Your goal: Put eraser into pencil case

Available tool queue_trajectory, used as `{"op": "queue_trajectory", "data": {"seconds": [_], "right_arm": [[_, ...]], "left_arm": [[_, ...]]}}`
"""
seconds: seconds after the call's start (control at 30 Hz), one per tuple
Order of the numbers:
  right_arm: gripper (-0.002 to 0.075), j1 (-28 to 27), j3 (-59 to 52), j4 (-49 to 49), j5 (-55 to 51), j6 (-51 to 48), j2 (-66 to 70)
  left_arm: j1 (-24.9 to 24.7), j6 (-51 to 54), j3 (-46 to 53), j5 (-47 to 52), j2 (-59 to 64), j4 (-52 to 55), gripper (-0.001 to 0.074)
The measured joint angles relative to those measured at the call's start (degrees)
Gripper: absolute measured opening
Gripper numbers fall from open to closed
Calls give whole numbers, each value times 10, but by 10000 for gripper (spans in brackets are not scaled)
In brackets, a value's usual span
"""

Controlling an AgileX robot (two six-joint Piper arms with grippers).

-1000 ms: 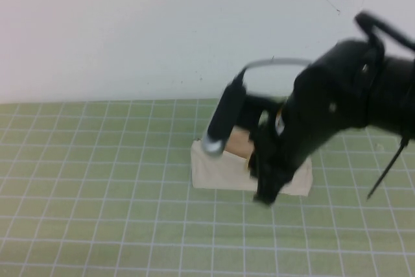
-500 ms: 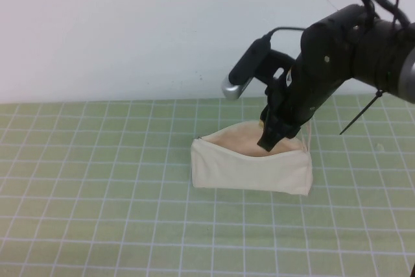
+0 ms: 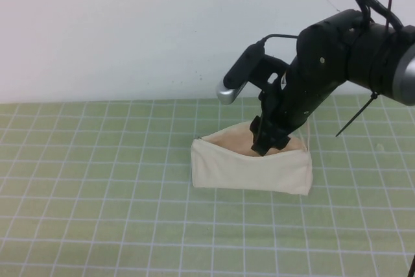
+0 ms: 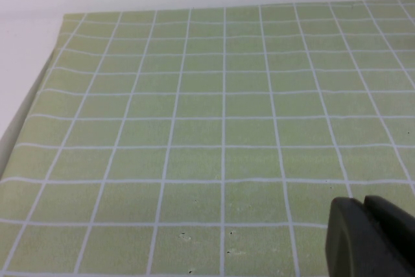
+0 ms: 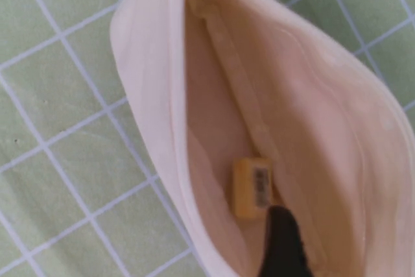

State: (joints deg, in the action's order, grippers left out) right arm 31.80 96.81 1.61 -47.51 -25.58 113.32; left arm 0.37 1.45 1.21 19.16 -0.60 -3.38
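Note:
The pencil case [image 3: 251, 170] is a cream-white fabric pouch lying on the green grid mat with its mouth open and the beige lining showing. In the right wrist view the pencil case [image 5: 155, 95] gapes wide, and the eraser [image 5: 251, 187], a small yellowish-tan block with a barcode label, lies inside on the lining. My right gripper [image 3: 262, 147] hangs tilted down into the pouch mouth. One dark fingertip [image 5: 282, 244] shows just beside the eraser, and the eraser is not clamped. My left gripper [image 4: 373, 238] is shut and empty above bare mat, away from the pouch.
The green grid mat [image 3: 97, 212] covers the table up to a white back wall. The mat's edge [image 4: 26, 115] shows in the left wrist view. A camera module [image 3: 237, 82] and cable sit on the right arm above the pouch.
The right arm swung back from in front of the pouch, then lowered its gripper a little further into the pouch mouth. The pouch has stayed in place.

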Motion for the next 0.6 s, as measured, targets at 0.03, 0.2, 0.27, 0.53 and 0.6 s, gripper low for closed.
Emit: {"op": "queue_trajectory", "data": {"seconds": [0.03,0.2,0.27,0.53,0.6], "right_arm": [[421,0,1,0,0,0,0],[403,0,15,-1,-30,29,-12],[324,0,16,-3,-38,39,-36],[17,0,-12,-53,-62,28,-214],[8,0,-47,-83,-51,11,-270]], "left_arm": [[0,0,0,0,0,0,-1],[0,0,0,0,0,0,0],[0,0,0,0,0,0,0],[0,0,0,0,0,0,-1],[0,0,0,0,0,0,-1]]}}
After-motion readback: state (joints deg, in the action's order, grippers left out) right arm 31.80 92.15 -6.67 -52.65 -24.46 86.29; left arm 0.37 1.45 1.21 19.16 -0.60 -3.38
